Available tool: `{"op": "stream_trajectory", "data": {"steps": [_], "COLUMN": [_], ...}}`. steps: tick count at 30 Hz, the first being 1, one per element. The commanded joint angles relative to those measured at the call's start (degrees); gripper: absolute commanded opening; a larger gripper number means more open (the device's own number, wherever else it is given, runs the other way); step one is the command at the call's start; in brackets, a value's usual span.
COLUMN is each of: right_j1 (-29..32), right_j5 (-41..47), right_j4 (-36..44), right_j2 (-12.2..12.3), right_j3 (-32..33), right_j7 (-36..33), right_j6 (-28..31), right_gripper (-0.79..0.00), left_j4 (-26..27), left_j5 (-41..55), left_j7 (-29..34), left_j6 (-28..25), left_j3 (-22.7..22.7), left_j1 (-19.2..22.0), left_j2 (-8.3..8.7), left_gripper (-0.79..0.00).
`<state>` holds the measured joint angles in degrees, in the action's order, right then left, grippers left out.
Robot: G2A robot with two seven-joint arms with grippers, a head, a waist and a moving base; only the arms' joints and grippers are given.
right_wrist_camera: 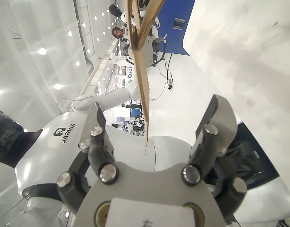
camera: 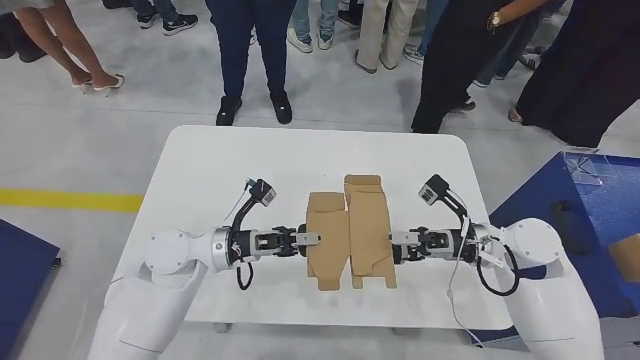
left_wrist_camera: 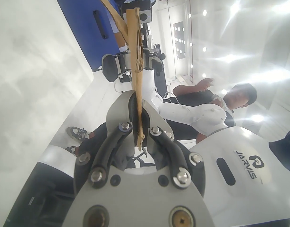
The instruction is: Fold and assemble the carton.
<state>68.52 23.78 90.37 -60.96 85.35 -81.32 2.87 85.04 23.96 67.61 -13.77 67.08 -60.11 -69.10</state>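
Observation:
A flat brown carton [camera: 350, 235], partly folded, hangs over the middle of the white table [camera: 300, 160] between my two grippers. My left gripper [camera: 300, 241] is shut on the carton's left edge; in the left wrist view the cardboard [left_wrist_camera: 136, 55] runs edge-on out of that gripper [left_wrist_camera: 138, 100], pinched between both pads. At the carton's right edge my right gripper [camera: 398, 243] stands open. In the right wrist view the carton's thin edge [right_wrist_camera: 141, 76] lies in the gap of that gripper [right_wrist_camera: 156, 105], touching neither finger.
Several people stand on the floor beyond the table's far edge. A blue bin [camera: 590, 220] stands close to the table's right side, and another blue object [camera: 20, 260] is off to the left. Bare tabletop lies behind the carton.

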Motion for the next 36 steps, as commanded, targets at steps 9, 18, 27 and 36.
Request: {"op": "stream_trajectory", "data": {"steps": [9,18,27,36], "right_j1": [0.11,0.05,0.38,0.38], "right_j5": [2.49,2.84,2.84,2.84], "right_j4": [0.77,-0.51,-2.23,-2.23], "right_j2": [0.16,0.90,1.96,1.96], "right_j3": [-1.34,0.31,4.17,4.17], "right_j7": [3.07,3.48,2.99,2.99], "right_j6": [-0.31,-0.72,-1.34,-1.34], "right_gripper": [-0.785,-0.785,-0.785,-0.785], "left_j4": [-1.36,-3.69,-6.16,-6.37], "left_j5": [2.02,5.29,5.52,5.63], "left_j7": [-0.79,0.39,4.63,5.31], "left_j6": [0.35,1.30,1.56,1.88], "left_j3": [-1.71,3.25,12.04,12.64], "left_j1": [0.37,0.46,-1.86,-2.11], "left_j2": [-0.16,0.89,3.15,3.45], "left_gripper": [-0.437,0.000,0.000,0.000]}}
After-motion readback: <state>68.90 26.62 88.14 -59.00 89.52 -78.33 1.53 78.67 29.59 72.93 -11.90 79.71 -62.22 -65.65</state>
